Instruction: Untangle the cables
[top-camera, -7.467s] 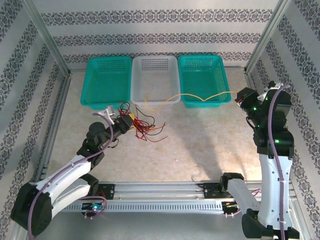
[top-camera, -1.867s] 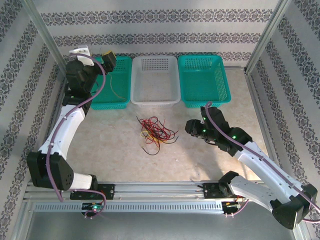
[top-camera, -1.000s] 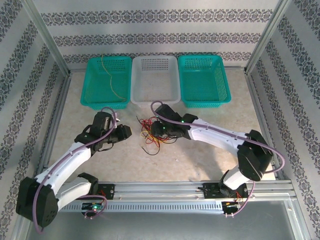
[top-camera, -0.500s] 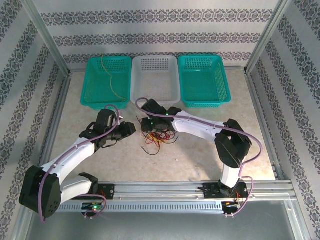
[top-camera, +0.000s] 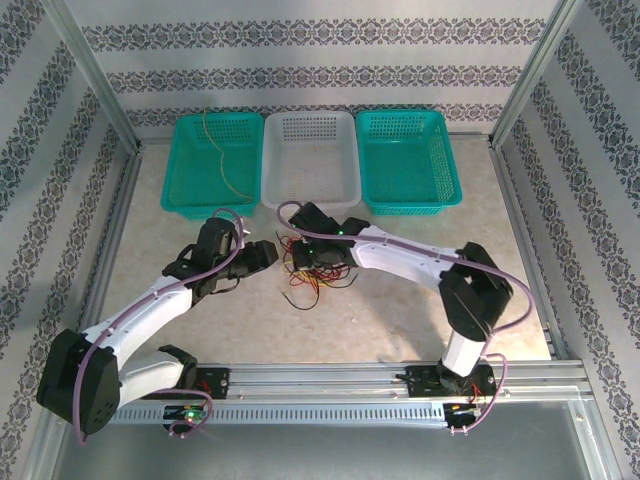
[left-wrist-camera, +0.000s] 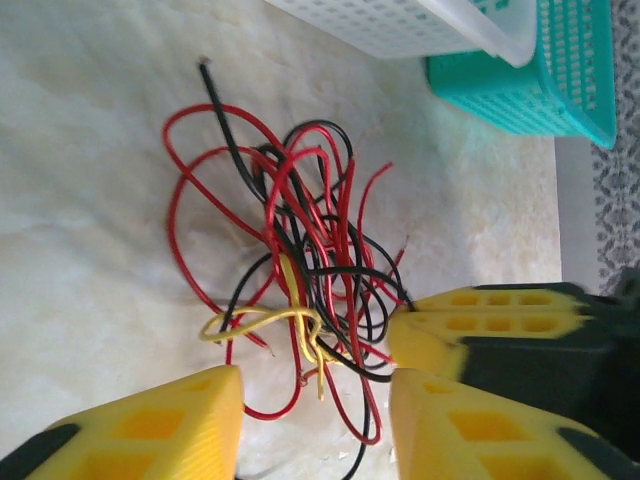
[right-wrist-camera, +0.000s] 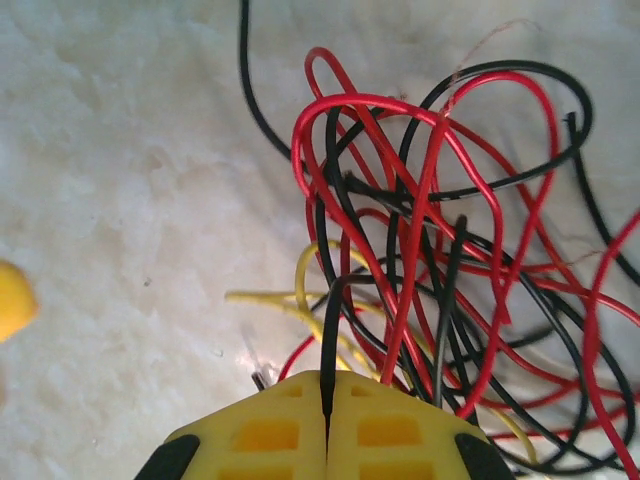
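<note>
**Pale stone-look table, patterned wallpaper all round: how I'd get the black one out of this knot**

Stone-look table (top-camera: 414, 305) with baskets lined up along its far edge; the tangle (top-camera: 318, 278) sits mid-table, just in front of the white basket (top-camera: 310, 204); one yellow cable (top-camera: 228, 170) is already draped in the left teal basket (top-camera: 172, 180), though a short yellow loop (left-wrist-camera: 262, 322) is caught low in the knot

Right gripper (right-wrist-camera: 327, 385) has its fingers pressed together with the black cable (right-wrist-camera: 327, 330) pinched in the seam, so that's the strand in play; left gripper (left-wrist-camera: 315, 390) is hovering just beside the pile with its jaws apart, nothing in them

My take on doing this well:
- bring the left down on the red cable (right-wrist-camera: 430, 180) loops and pin them to the table before the right pulls; otherwise I'd guess the whole clump just lifts as one
- draw the black out slowly and low, away from the pinned side; it weaves through the red several times, so a yank probably tightens it
- if red rises with it, stop and regrip nearer the black's free end (left-wrist-camera: 205, 70)
- watch that yellow loop, it looks ready to snag

As for writing: no brand, label or lettering I can read anywhere; the wallpaper (top-camera: 300, 40) is only ornament
</note>
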